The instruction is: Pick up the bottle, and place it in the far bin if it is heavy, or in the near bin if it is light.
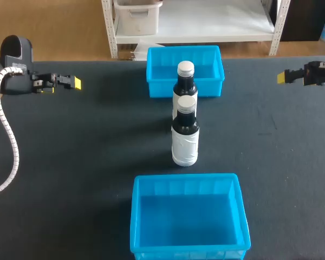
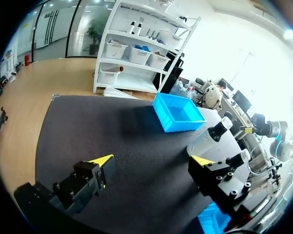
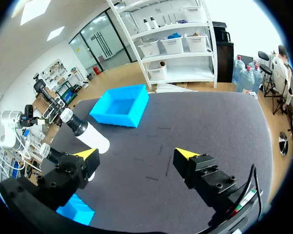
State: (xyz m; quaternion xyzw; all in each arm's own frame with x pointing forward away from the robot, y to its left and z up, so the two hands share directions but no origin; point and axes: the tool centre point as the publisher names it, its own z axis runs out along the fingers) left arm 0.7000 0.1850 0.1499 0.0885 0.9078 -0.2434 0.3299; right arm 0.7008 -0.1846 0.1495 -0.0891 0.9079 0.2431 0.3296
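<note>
waiting to grasp: left hand (image 1: 74, 83) and right hand (image 1: 283, 77) hang wide open, empty, at the bench (image 1: 70, 162) sides. near bottle (image 1: 184, 138) and far bottle (image 1: 184, 81) stand between far bin (image 1: 151, 76) and near bin (image 1: 135, 216); next, one hand must close round a bottle.

We see a dark table (image 1: 70, 162) carrying far bin (image 1: 158, 88), near bin (image 1: 136, 216), and between them far bottle (image 1: 185, 82), near bottle (image 1: 184, 138), both upright.
</note>
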